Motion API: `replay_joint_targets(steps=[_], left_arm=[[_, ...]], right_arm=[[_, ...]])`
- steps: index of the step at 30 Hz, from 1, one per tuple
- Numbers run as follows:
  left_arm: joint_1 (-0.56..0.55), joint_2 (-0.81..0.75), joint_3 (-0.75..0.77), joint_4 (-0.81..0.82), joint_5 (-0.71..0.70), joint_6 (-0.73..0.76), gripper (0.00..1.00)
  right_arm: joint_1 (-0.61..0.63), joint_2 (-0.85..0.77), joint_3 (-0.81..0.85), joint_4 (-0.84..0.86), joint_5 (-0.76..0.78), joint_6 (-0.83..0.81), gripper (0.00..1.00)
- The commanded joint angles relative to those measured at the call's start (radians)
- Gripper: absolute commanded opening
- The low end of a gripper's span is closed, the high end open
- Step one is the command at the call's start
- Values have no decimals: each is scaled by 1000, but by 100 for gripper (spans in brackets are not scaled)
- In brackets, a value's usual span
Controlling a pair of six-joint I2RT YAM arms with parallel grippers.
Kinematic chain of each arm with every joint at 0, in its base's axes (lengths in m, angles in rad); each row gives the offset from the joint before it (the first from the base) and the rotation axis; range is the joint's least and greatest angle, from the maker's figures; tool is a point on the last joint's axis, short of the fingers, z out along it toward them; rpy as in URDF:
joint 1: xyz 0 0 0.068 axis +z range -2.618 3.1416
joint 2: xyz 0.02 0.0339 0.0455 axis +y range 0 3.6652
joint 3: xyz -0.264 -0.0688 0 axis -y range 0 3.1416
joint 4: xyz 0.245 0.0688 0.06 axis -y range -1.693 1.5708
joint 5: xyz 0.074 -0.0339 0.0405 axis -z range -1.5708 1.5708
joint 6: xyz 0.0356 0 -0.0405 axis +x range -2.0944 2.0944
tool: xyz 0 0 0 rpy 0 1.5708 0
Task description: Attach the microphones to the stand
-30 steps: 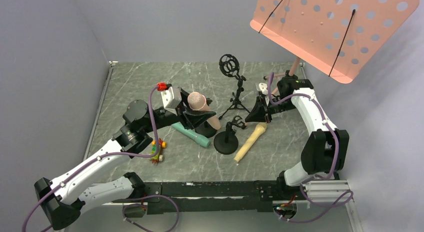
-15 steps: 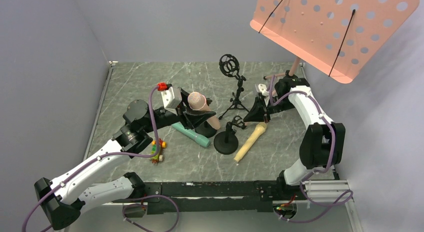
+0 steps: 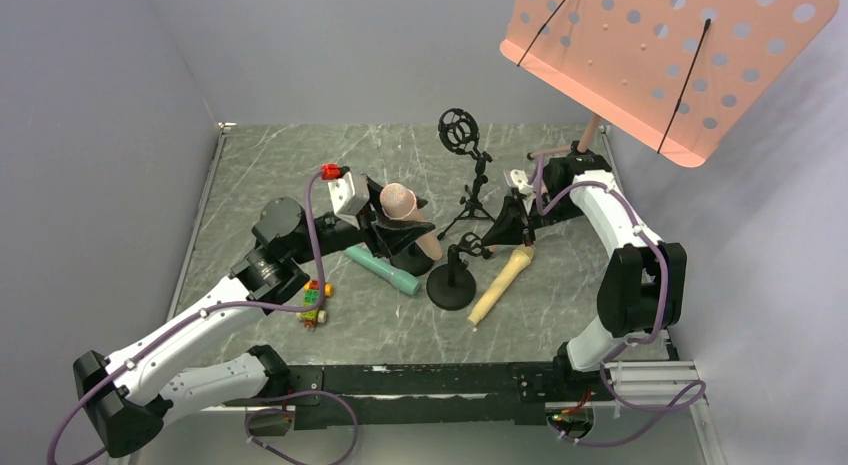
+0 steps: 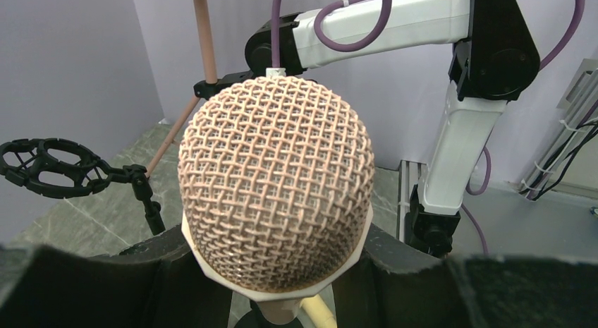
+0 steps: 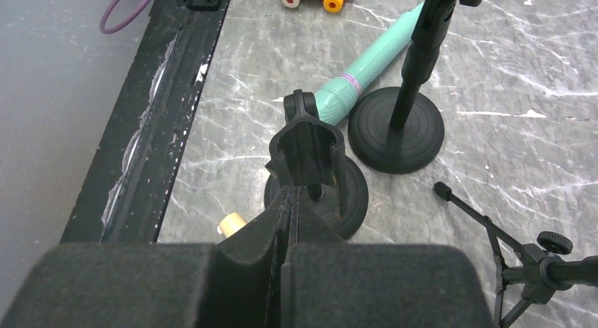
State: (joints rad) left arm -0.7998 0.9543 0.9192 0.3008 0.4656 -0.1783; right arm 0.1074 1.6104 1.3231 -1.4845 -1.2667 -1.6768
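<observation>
The right gripper [image 5: 290,201], fingers pressed together on nothing, noses up to the clip [image 5: 307,146] of the round-base stand [image 5: 349,194]; whether they touch I cannot tell. To its left bare table runs to the black rail [image 5: 162,95]. To its right a tripod leg [image 5: 486,226] lies close. Ahead are a second stand [image 5: 398,127] and the teal mic [image 5: 367,67], lying flat. Only the overhead view shows the yellow mic [image 3: 500,283] whole, flat just beside this gripper. The left gripper [image 3: 397,230] pinches the pink mic [image 4: 275,194] upright, its mesh head filling the wrist view; the shock mount [image 4: 46,166] sits off to its left
</observation>
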Motion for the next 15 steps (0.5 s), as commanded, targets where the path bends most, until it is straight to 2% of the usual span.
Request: replay_joint_targets(steps=[1,7,15], left_arm=[[4,11,22,71,12,-15,0],[4,15,23,72,15,-19,0],[4,18,23,73,15,-23,0]], right_arm=[[6,5,33,28,-16,-14,1],[-9,-24,6,162,6,132,1],[-8,4,19,128,1,93,1]])
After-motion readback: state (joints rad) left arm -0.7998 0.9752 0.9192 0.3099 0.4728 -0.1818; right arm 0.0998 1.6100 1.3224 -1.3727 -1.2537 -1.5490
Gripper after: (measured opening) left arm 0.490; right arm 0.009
